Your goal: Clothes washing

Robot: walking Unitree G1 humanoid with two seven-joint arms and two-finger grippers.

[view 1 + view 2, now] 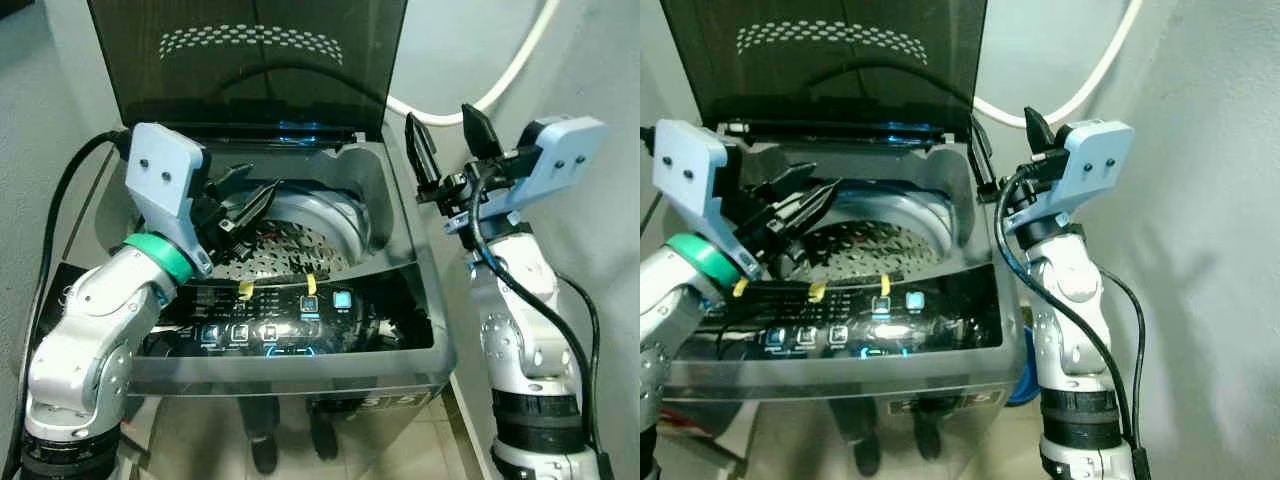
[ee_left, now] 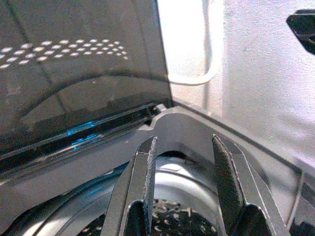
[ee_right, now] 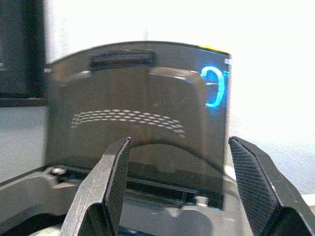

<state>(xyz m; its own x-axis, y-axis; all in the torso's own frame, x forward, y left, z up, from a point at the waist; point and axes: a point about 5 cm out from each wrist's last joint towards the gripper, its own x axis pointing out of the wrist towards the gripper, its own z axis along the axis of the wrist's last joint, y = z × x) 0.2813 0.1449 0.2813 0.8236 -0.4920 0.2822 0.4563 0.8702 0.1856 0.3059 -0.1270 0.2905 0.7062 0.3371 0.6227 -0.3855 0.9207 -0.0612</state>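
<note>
Nearest the robot, the glossy black control panel with lit blue buttons (image 1: 290, 325) runs along the front edge of the grey top-loading washing machine (image 1: 400, 360). A forearm dropping low could press a button by accident; that looks like the first risk.

Just behind it, the left gripper (image 1: 250, 205) hovers over the perforated steel drum (image 1: 285, 250), jaws slightly spread and holding nothing. No clothes can be made out in the drum, and the jaws point roughly level across the tub. Reaching deeper could knock the fingers on the tub rim.

Beside the machine's right edge, the right gripper (image 1: 445, 145) is raised, jaws spread wide and empty, aimed at the upright dark tinted lid (image 1: 250, 60). A push could send that lid down onto the left arm.
</note>
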